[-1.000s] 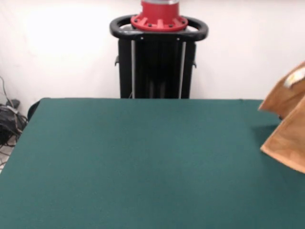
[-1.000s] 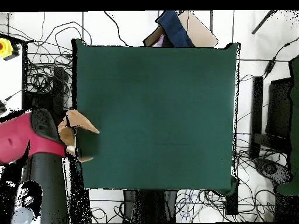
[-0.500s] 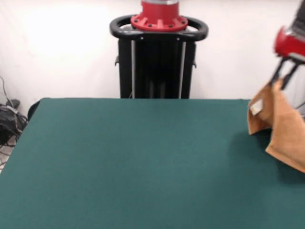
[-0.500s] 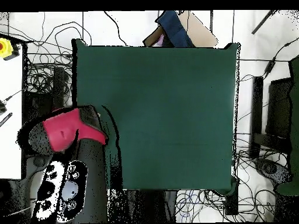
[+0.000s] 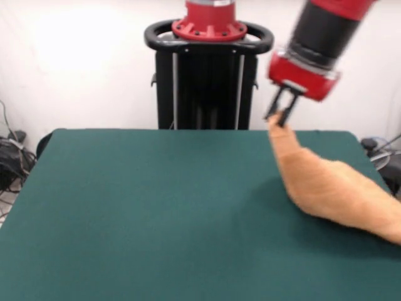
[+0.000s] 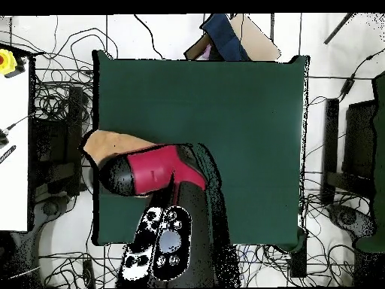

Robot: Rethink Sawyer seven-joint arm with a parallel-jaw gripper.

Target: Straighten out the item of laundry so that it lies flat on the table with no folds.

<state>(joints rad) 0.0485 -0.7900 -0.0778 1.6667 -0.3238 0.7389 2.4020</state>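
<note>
The light orange-tan towel [image 5: 332, 188] trails in a stretched strip from the right edge of the green table [image 5: 156, 213] up to my gripper [image 5: 279, 119]. The gripper is shut on the towel's top corner and holds it above the far right part of the table. The towel's lower end drags on the felt at the right edge. In the overhead view the red arm covers the gripper, and only a patch of towel [image 6: 113, 142] shows at the table's [image 6: 225, 105] left edge. The white tag is hidden.
The black pedestal with the red flange on top stands behind the table's far edge. Cables [image 5: 12, 157] lie on the floor to the left. In the overhead view, a dark blue thing on brown cardboard [image 6: 225, 41] sits beyond the table's top edge.
The gripper has swung from the right edge in over the table, carrying the towel corner leftward. The towel went from a hanging bundle to a long strip dragged across the felt.
</note>
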